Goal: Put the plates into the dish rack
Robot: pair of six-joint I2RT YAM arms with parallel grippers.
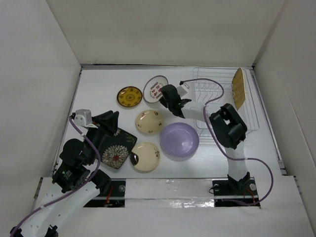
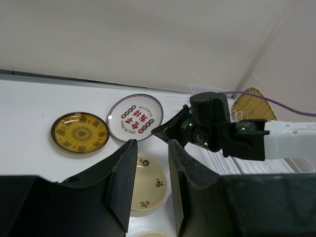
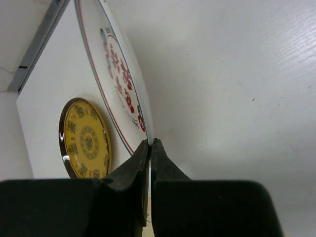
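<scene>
Plates fill the middle of the table [image 1: 98,86] in the top view. The white plate with red marks [image 1: 153,88] sits at the far side, just right of the dark-yellow patterned plate [image 1: 129,96]. My right gripper [image 1: 163,97] reaches left from the dish rack [image 1: 217,81] to that white plate's near right rim. The mustard plate [image 1: 239,88] stands on edge in the rack's far right corner. The two cream plates [image 1: 149,122], the lavender plate [image 1: 179,139] and the black square plate [image 1: 114,150] lie nearer to me. My left gripper [image 1: 109,121] hangs over the black plate's far corner.

From the left wrist, I see its fingers [image 2: 123,177] slightly apart with nothing between them; one cream plate shows through the gap.

From the right wrist, my fingers [image 3: 140,163] are pressed together on the white plate's thin rim. The plate rises tilted away from them, and the yellow plate lies flat beyond.
</scene>
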